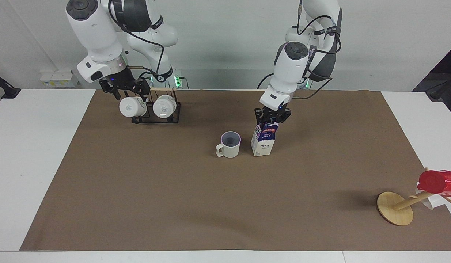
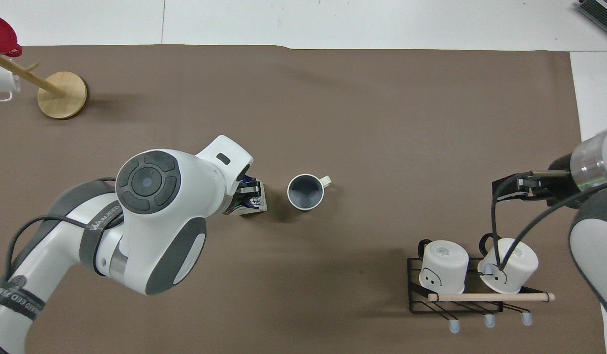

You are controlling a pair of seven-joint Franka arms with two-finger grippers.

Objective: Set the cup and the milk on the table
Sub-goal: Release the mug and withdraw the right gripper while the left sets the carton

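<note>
Since milk (image 1: 264, 139) sits upright beside cup (image 1: 230, 144), left gripper (image 1: 271, 117) fingers clamped on carton top: open slow, lift straight. Right gripper (image 1: 125, 87) fingers: wide open.

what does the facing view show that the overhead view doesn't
Only the facing view shows the MILK lettering on the navy-and-white gable-top milk carton, which stands on the brown paper sheet, and the right end effector over the black wire rack.

Only the overhead view shows the rack's wooden rail in full.

Both show the cream-white ceramic mug beside the carton, the two white logo mugs and the wooden stand with the red cup.
</note>
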